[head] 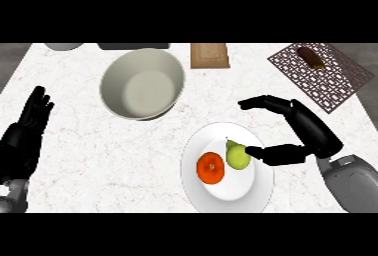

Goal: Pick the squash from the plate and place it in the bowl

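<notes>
A white plate (221,197) lies on the counter at the lower middle. On it sit a pale green squash (237,156) and, to its left, an orange round fruit (210,167). My right hand (314,132) hovers at the plate's right edge, open, its thumb tip touching or nearly touching the squash's right side and its fingers arched above the plate's far rim. The large beige bowl (142,83) stands up and to the left of the plate, with nothing in it. My left hand (23,135) rests open at the left edge, fingers up.
A brown patterned mat (325,77) with a dark oblong item (311,57) lies at the back right. A wooden board (210,55) sits to the right of the bowl, at the back. A grey vessel (65,46) and a dark object (133,46) line the back edge.
</notes>
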